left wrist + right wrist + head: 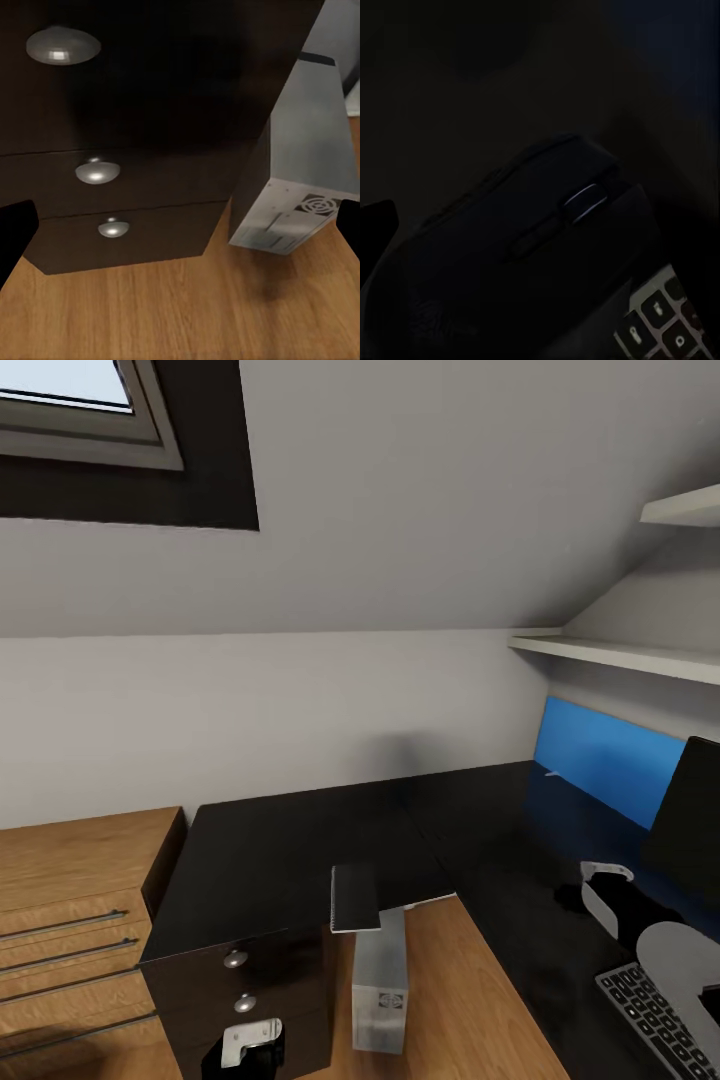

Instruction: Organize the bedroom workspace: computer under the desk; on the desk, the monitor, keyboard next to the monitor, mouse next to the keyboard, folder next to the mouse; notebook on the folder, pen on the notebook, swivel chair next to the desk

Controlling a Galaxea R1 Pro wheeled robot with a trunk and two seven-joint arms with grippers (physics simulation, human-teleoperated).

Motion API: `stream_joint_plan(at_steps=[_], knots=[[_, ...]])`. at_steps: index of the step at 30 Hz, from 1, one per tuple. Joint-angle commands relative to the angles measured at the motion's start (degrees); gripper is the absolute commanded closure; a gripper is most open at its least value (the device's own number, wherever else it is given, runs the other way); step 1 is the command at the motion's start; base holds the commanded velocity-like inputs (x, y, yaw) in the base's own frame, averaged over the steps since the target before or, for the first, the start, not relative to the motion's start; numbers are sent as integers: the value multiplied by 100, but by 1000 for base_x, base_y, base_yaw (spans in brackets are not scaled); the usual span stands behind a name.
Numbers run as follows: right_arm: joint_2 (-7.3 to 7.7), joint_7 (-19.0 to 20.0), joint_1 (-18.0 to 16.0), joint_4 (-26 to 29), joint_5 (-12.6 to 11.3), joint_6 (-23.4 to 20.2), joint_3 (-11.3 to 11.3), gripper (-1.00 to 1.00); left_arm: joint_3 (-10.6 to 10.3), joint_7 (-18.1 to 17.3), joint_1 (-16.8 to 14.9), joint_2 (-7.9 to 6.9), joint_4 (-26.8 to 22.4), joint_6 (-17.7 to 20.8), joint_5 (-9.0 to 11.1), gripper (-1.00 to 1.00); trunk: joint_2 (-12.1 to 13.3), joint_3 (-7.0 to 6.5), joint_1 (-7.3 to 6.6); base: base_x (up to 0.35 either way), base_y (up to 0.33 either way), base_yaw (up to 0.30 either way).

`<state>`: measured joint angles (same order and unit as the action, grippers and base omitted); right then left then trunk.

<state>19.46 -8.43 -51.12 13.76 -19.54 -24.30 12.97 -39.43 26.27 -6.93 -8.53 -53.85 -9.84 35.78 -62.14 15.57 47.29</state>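
Your right gripper [600, 890] sits low over the desk [300, 840] with the mouse [532, 247] just below it, touching the keyboard [655, 1010]; I cannot tell its spread. Your left gripper [180, 240] is spread wide, facing the drawers [135, 180]. The notebook [355, 897] overhangs the desk's front edge above the computer [380, 985].

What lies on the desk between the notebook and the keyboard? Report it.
In the head view, only bare glossy desk top lies between the notebook at its edge and the keyboard.
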Motion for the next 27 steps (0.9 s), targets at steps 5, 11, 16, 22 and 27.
stream_joint_plan(at_steps=[5, 11, 16, 22, 27], knots=[[13, -15, -3, -222, 81, -32, 82, 100, -38, 56, -10, -8, -15, -44, 60, -100, -5, 8, 1, 0, 0, 0], [14, 287, -4, -290, 835, -31, 83, 100, -38, 62, -10, -6, -39, -36, 60, -100, -5, 8, 1, 0, 0, 0], [22, 571, -4, -301, 1172, -31, 77, 100, -55, 62, -10, 4, -53, -23, 60, -100, -5, 8, 1, 0, 0, 0], [40, 643, -4, -290, 1252, -30, 66, 100, -93, 62, -10, 22, -56, 170, 60, -100, -5, 8, 1, 0, 0, 0], [116, 654, -4, -274, 1245, -49, 40, 100, -99, 62, -10, 27, -58, 214, 65, -100, -5, 8, 1, 0, 0, 0]])
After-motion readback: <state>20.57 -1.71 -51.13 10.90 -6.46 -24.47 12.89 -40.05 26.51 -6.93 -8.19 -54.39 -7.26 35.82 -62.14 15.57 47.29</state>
